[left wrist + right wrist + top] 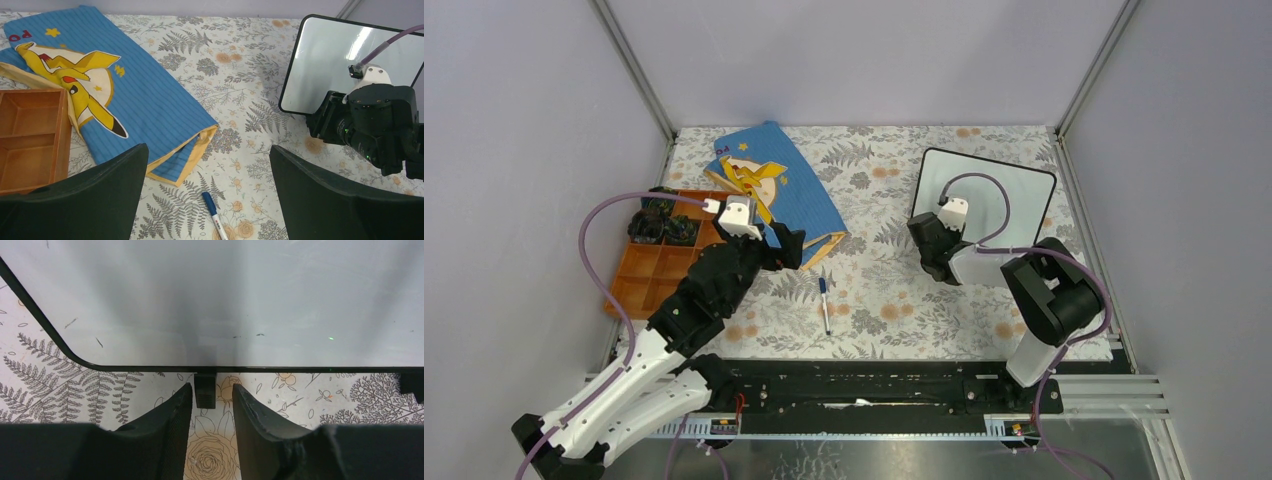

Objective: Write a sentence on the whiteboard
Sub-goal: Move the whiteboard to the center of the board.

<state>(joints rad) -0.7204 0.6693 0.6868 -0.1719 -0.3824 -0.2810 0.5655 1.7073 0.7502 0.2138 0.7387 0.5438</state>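
Left arm stretched toward 1 o'clock, left gripper (789,248) spread wide, right arm bent toward 10 o'clock, right gripper (211,405) narrowed, slim gap seen between fingers

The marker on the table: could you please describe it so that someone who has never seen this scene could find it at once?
On the floral tablecloth, find the blue Pikachu fabric at the far left. Just nearer the arms than its yellow-edged corner, the marker lies alone on the cloth. It is the only slim stick there: white barrel, blue cap.
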